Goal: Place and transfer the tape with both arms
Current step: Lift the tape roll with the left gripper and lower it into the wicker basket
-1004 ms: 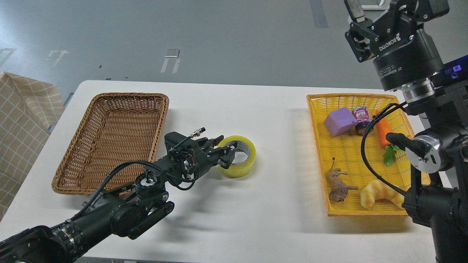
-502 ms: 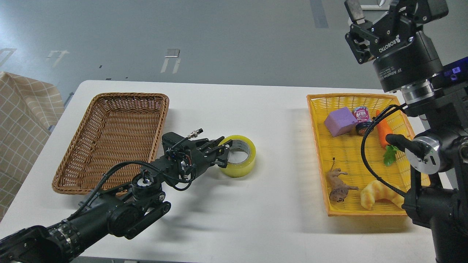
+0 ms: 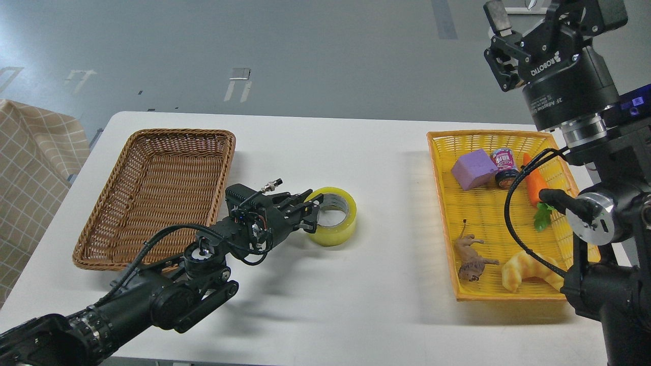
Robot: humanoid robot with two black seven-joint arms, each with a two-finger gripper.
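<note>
The tape, a yellow translucent roll with a pale core, lies flat on the white table near the middle. My left gripper reaches in from the left at table height. Its fingers are pinched on the roll's left wall, one on the core side and one outside. My right gripper is raised high at the top right, above the yellow basket. It is open and holds nothing.
An empty brown wicker basket sits left of the tape, close behind my left arm. The yellow basket holds a purple block, a small can, a carrot, a toy animal and a croissant toy.
My left gripper's fingers have closed in on the tape's left wall. The tape stays on the table. My right gripper has drifted a little to the right.
</note>
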